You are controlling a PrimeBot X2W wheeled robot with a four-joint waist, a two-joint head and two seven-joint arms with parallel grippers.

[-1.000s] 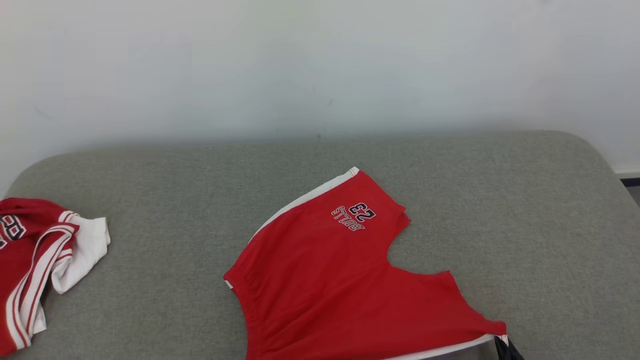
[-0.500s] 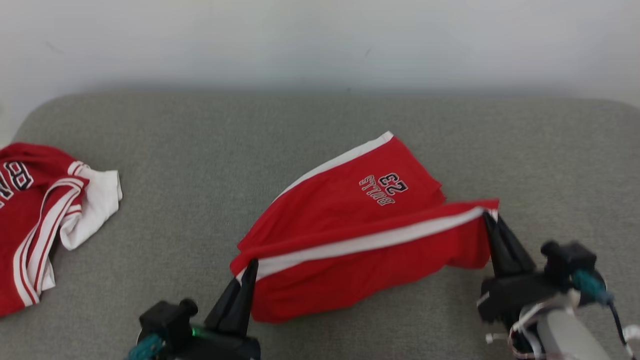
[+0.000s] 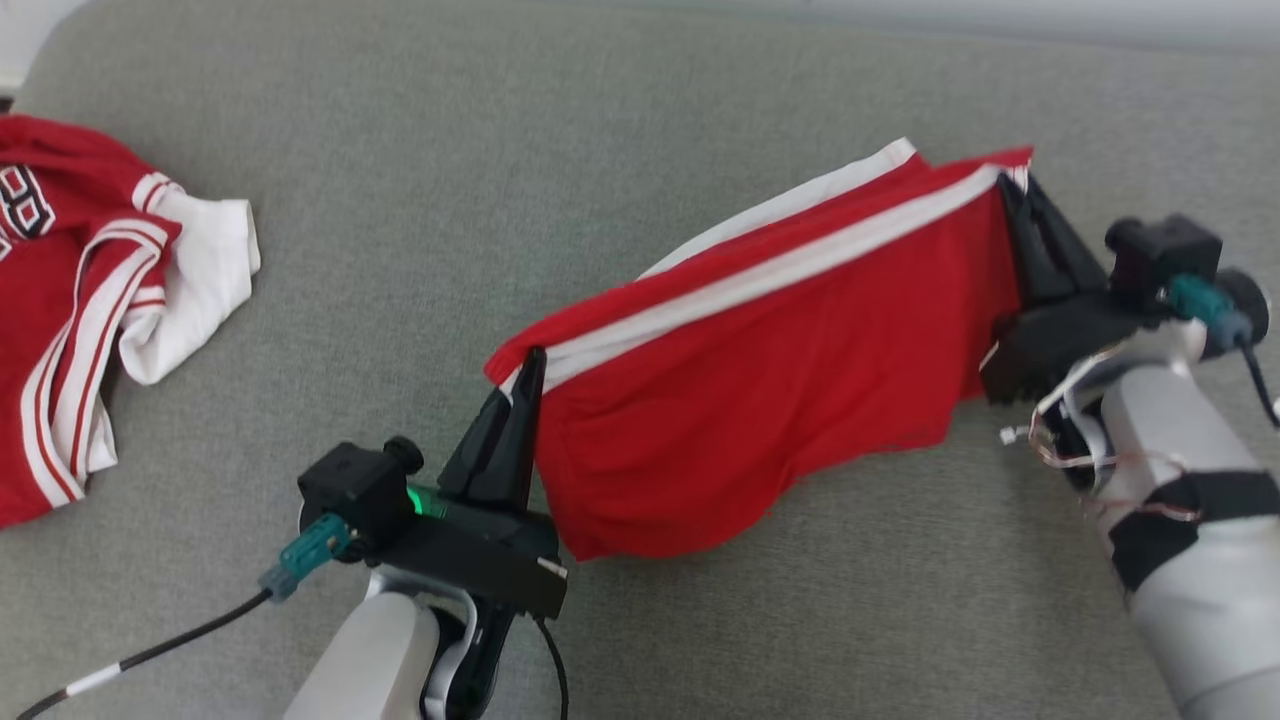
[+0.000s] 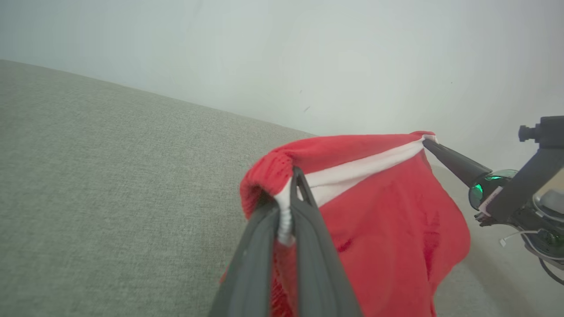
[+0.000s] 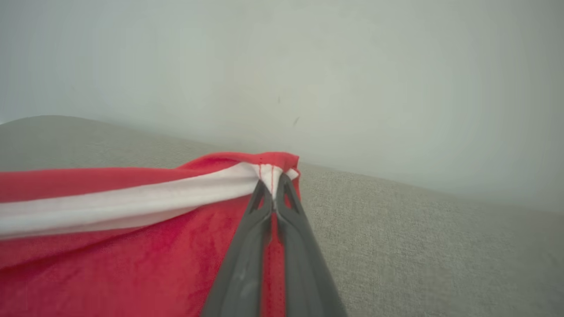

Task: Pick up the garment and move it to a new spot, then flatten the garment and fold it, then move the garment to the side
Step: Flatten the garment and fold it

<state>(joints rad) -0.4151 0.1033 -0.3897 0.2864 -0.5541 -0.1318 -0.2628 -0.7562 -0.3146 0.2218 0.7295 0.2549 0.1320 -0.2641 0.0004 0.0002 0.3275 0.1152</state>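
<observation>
STATE | garment (image 3: pixel 780 400): light, limp, drapes | left gripper (image 3: pixel 530 365) clenched at white stripe (image 3: pixel 770 272) waistband end | right gripper (image 3: pixel 1010 185) clenched at stripe's hem end

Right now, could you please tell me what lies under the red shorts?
The grey cushion, plus their own white-striped lower layer peeking out behind. The red shorts hide the rest of it.
</observation>
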